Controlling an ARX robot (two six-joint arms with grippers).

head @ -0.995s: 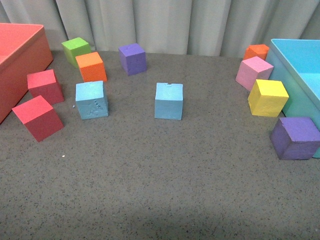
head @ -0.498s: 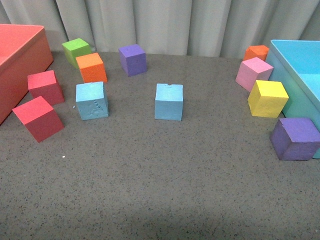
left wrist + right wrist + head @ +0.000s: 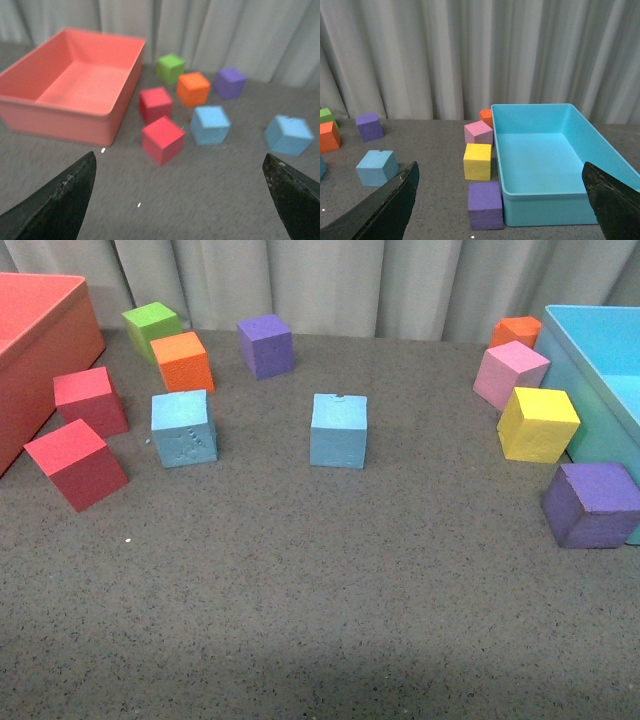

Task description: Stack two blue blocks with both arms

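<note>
Blue blocks, front view: the marked blue block (image 3: 183, 428) and the plain blue block (image 3: 338, 430) are sitting apart on the grey mat (image 3: 320, 620), each flat on the mat and not stacked.
Writing, front view: faint embossed marks are showing on the near face of the marked blue block, too shallow to read. No other writing is showing.
Neighbours, front view: two red cubes (image 3: 90, 400) are lying to the left of the marked blue block, with an orange cube (image 3: 182, 360) just behind it. A purple cube (image 3: 266, 345) is standing further back, between the two blocks.
Bins, front view: the red bin (image 3: 40, 350) is lying at the left edge and the turquoise bin (image 3: 598, 420) at the right edge.
Left claw, left wrist view: the left gripper (image 3: 179, 190) is hanging above the mat with its fingers (image 3: 55, 200) spread wide, holding and touching nothing.
Blocks, left wrist view: this picture is blurred. The marked blue block (image 3: 210, 125) is lying ahead of the gap and the plain blue block (image 3: 289, 135) nearer one finger, both well clear of the claw.
Right claw, right wrist view: the right gripper (image 3: 500, 190) is also gaping wide, gripping nothing and touching nothing.
Blocks, right wrist view: the plain blue block (image 3: 377, 167) is sitting just beyond one finger (image 3: 385, 205). A sliver of blue, cut by the frame edge, is showing further out.
</note>
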